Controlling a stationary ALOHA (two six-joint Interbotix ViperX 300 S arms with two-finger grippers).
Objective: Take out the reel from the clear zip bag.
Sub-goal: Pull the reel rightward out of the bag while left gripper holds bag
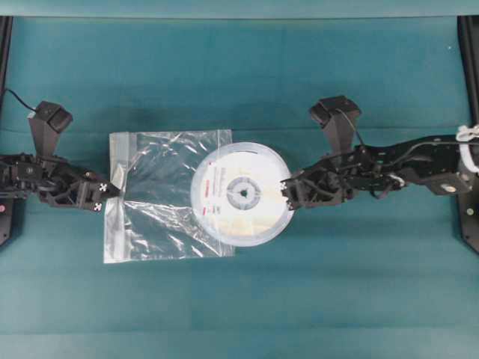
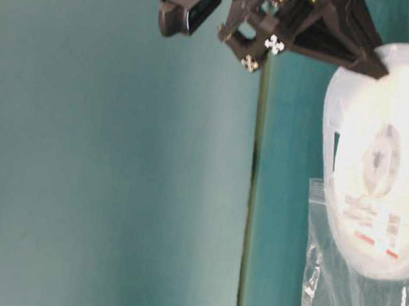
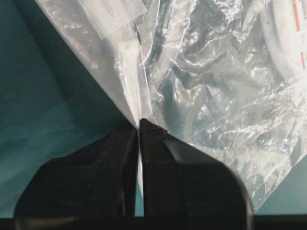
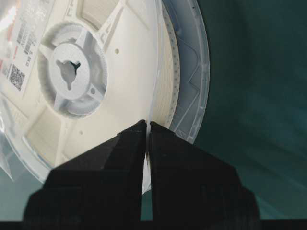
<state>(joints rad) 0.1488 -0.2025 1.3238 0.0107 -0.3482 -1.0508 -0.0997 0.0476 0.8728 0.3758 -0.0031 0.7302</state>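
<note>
Right tool (image 4: 147,125) pinches reel (image 1: 241,194); red-marked label (image 1: 211,196) print unreadable.

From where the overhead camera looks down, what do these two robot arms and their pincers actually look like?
Both arms are matte black and angular, built of open, skeleton-like brackets. The left gripper and right gripper end in flat black wedge-shaped fingers, with small white cross markings near the tips. A boxy black camera housing rises on a stalk above each wrist. Thin black cables run along the right arm, which has a white band near its base.

Teal cloth (image 1: 239,314) covers the table, faint creases running across it. Black frame posts (image 1: 470,149) stand at both side edges. Lighting even.
</note>
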